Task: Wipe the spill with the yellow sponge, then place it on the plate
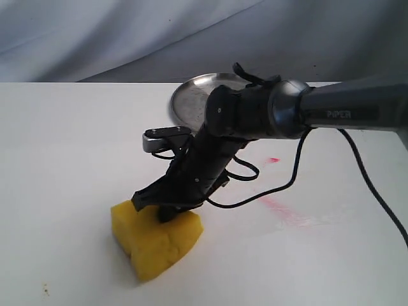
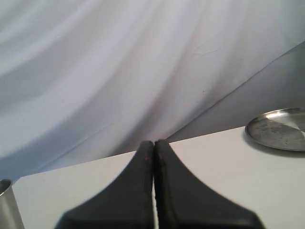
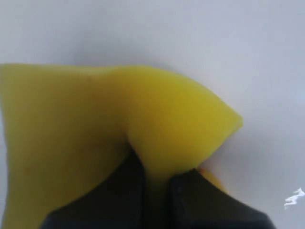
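The yellow sponge (image 1: 156, 241) rests on the white table, front and left of centre, squeezed out of shape. My right gripper (image 1: 155, 207) reaches across from the right and is shut on the sponge's top. In the right wrist view the sponge (image 3: 119, 124) bulges out from between the two black fingers (image 3: 198, 200). The silver plate (image 1: 191, 99) sits behind the arm at the back; it also shows in the left wrist view (image 2: 279, 130). My left gripper (image 2: 154, 145) is shut on nothing, well above the table. No tan puddle shows; the sponge or the arm may hide it.
Pink-red smear marks (image 1: 280, 207) lie on the table to the right of the sponge. A black cable (image 1: 293, 172) loops down from the right arm. A silver metal cylinder (image 2: 8, 205) stands at the edge of the left wrist view. A grey cloth (image 1: 127, 32) hangs behind.
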You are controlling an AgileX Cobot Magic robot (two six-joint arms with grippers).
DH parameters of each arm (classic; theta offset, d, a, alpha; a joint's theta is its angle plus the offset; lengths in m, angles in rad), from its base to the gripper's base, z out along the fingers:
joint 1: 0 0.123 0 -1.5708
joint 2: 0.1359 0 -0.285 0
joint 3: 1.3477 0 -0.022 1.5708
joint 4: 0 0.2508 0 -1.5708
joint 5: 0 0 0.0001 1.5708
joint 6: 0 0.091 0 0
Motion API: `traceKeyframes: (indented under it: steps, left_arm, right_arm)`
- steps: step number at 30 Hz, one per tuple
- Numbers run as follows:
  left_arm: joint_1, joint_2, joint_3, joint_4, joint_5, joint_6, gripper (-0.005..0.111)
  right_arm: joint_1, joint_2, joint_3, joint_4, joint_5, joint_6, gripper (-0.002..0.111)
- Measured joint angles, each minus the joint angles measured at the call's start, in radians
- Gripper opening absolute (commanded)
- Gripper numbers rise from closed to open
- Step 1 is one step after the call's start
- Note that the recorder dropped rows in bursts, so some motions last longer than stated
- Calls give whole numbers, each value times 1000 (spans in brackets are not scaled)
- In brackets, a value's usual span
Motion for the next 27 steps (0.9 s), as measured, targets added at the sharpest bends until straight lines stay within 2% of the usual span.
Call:
traceKeyframes:
  steps: [3, 5, 7, 9, 16, 21, 27]
  left_arm:
    - [0, 0, 0, 0, 0, 0, 0]
    - [0, 0, 0, 0, 0, 0, 0]
    - [0, 0, 0, 0, 0, 0, 0]
    - [0, 0, 0, 0, 0, 0, 0]
    - [0, 0, 0, 0, 0, 0, 0]
    - [0, 0, 0, 0, 0, 0, 0]
    - [0, 0, 0, 0, 0, 0, 0]
  right_arm:
    - [-11, 9, -21, -128, 25, 82, 0]
    - [-36, 5, -30, -333, 56, 230, 0]
    - [-78, 1, -32, -494, 86, 349, 0]
    - [-171, 1, -32, -635, 120, 434, 0]
    - [-439, -10, -32, -700, 200, 453, 0]
    - [-513, -57, 23, -745, 217, 449, 0]
    - [-533, -149, 180, -751, 144, 421, 0]
